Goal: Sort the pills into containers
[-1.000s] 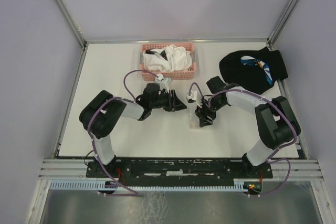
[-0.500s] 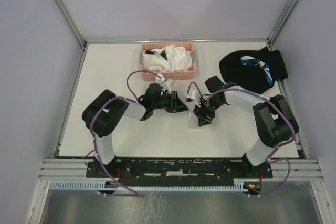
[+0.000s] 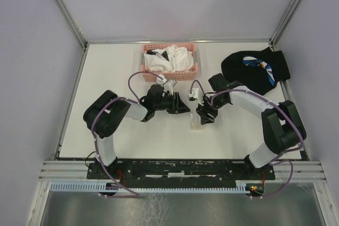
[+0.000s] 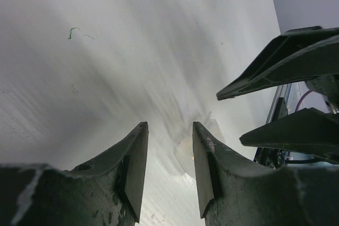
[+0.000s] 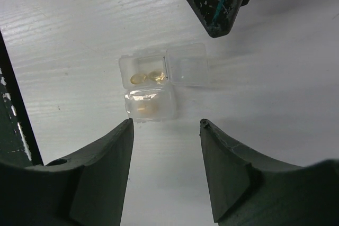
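- Over the last second the right gripper has edged a little toward the far side of the white table. The left arm has shifted slightly to the right. The small flat rectangular box of clear, colourless plastic lies where it did.
- Nearest the arm bases, that box rests flat on the table between the two claws, just beside the right one's fingertips and touching neither.
- The right gripper hangs over the box with its fingers spread wide apart, gripping nothing.
- One lid of the box is flipped open, and two small yellow oval pills sit in the uncovered compartment. The neighbouring compartment is covered by a hazy lid, its contents too blurred to tell.
- The left gripper, a little farther out, points toward the box with a narrow gap between its fingers, which hold nothing.
- A green thread scrap lies on the table beyond it.
- At the far edge stands a pink mesh basket of white cloths.
- A black cloth with a blue-and-white mark lies to the basket's right.
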Robot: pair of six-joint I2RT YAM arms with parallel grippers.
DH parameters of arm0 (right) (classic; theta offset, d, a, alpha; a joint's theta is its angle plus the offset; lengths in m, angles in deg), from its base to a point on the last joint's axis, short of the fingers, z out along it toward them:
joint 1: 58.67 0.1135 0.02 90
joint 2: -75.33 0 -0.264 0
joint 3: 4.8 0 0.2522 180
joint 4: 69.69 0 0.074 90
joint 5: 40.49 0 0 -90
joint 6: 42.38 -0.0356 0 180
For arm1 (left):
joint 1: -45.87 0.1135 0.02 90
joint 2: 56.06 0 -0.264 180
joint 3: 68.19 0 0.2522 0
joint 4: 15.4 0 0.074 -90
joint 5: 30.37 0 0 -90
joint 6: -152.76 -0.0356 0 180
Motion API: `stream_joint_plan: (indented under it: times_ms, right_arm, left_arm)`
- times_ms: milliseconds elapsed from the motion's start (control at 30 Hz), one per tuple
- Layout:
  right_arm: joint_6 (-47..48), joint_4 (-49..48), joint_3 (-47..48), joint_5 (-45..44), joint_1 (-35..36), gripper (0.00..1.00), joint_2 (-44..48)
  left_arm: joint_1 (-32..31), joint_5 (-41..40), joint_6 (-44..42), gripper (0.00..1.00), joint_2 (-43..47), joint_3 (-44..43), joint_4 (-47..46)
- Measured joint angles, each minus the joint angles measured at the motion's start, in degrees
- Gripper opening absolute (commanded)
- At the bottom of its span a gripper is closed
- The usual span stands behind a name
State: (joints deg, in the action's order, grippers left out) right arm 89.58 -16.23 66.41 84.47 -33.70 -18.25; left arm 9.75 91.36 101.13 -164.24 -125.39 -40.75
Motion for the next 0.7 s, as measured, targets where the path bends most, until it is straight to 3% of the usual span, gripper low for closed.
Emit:
stream_joint_plan:
  times_ms: [200,367,700]
  right_arm:
    - [2.9,-0.5,-2.0,2.1,-0.9,0.62,6.6]
    - [1.0,0.7,-0.7,2.5,-1.0,0.68,3.1]
    - [-9.7,4.0,2.1,4.8,-2.0,0.66,-1.4]
  left_arm:
    - [0.0,-0.6,0.0,0.47,0.2,0.2,-0.1]
    - [0.0,-1.2,0.2,0.52,0.9,1.5,-1.4]
    - [0.0,1.0,1.2,0.54,1.6,3.8,-7.8]
